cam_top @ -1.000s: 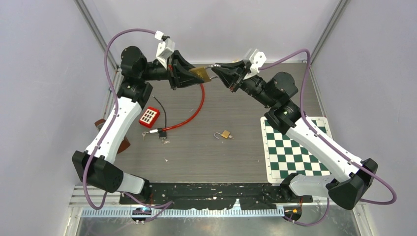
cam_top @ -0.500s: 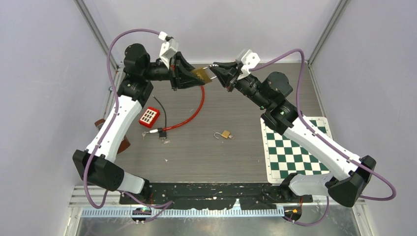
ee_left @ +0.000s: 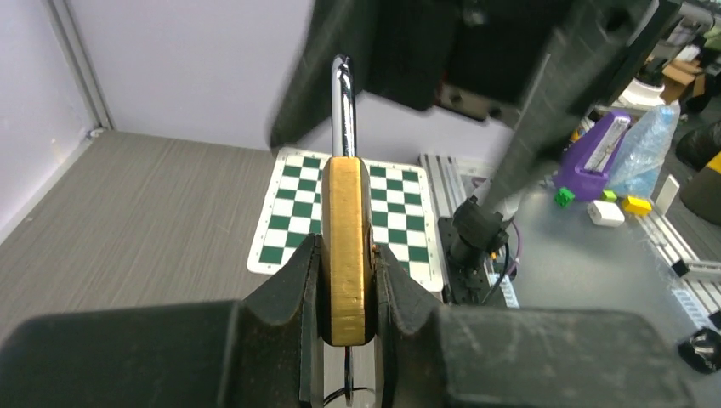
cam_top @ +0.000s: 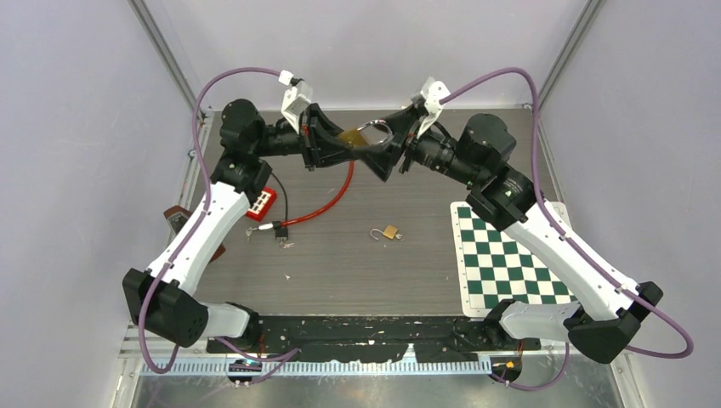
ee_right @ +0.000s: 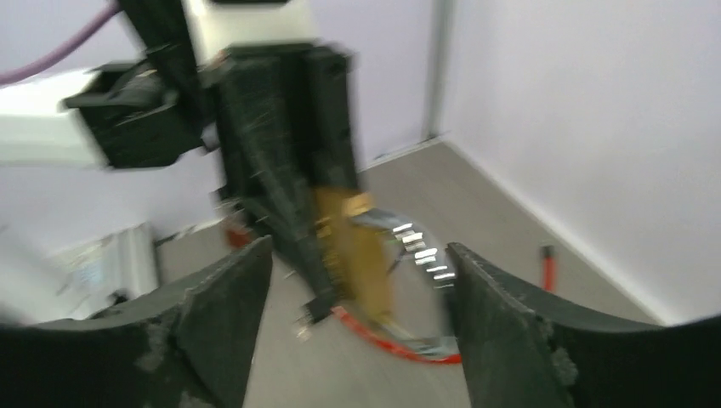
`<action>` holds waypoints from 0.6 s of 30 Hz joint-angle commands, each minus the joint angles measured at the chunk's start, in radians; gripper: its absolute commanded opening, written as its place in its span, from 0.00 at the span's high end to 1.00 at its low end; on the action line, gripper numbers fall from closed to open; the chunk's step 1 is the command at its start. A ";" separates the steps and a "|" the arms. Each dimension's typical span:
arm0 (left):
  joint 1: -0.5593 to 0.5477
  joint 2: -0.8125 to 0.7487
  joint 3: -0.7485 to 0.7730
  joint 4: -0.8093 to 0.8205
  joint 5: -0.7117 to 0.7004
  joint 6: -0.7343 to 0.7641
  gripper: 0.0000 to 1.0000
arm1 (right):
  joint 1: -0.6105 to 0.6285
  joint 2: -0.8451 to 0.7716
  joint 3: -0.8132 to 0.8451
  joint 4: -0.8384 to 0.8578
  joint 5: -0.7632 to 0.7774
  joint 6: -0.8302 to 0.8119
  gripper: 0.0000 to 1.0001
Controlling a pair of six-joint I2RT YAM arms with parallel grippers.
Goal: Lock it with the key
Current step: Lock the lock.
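left gripper (ee_left: pixel 347 263): raised over the far half of the table, fingers clamped on both flat faces of the brass padlock (cam_top: pixel 350 136).
brass padlock: off the surface, edge-on in the left wrist view, its body held between the fingertips.
shackle (ee_left: pixel 342 110): silver, stands straight out of the body, away from the left gripper and toward the right one; cannot tell if latched.
right gripper (ee_right: pixel 357 259): tip to tip with the left gripper, fingers spread wide, with the padlock's shackle end in the gap. View is blurred, so contact cannot be told.
table (cam_top: pixel 357 280): dark wood-grain top, below both grippers.
small padlock (cam_top: pixel 389 231): lies on the table below the grippers, on the side toward the bases.
red cable (cam_top: pixel 338 194): on the table, curving from under the left gripper toward the bases and ending at black fittings (cam_top: pixel 281 231).
red keypad box (cam_top: pixel 259 201): under the left arm behind its gripper, partly covered.
chess mat (cam_top: pixel 510 263): green and white, flat at the table's right edge, below and behind the right gripper, with the right arm crossing it.
black tape (cam_top: pixel 366 327): strip along the near edge by the bases.
walls (cam_top: pixel 366 42): pale lilac panels around the table, with metal corner posts.
bench (ee_left: pixel 561 255): grey, beyond the chess mat in the left wrist view; it carries a purple object (ee_left: pixel 599 149), a plastic bag and small coloured blocks.
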 commanded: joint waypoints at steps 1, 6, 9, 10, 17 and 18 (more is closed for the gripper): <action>-0.013 -0.026 -0.005 0.310 -0.101 -0.143 1.00 | -0.037 -0.006 0.001 -0.127 -0.264 0.131 0.17; -0.013 -0.020 -0.022 0.448 -0.111 -0.253 1.00 | -0.087 -0.052 -0.051 -0.036 -0.331 0.254 0.10; -0.014 -0.024 -0.027 0.500 -0.129 -0.312 1.00 | -0.095 -0.080 -0.082 0.034 -0.270 0.351 0.10; -0.014 -0.027 -0.033 0.518 -0.136 -0.336 1.00 | -0.099 -0.085 -0.099 0.100 -0.256 0.379 0.10; -0.021 -0.074 -0.083 0.585 -0.241 -0.472 1.00 | -0.112 -0.087 -0.150 0.409 -0.247 0.587 0.10; -0.024 -0.081 -0.082 0.583 -0.256 -0.504 1.00 | -0.113 -0.084 -0.143 0.427 -0.248 0.599 0.10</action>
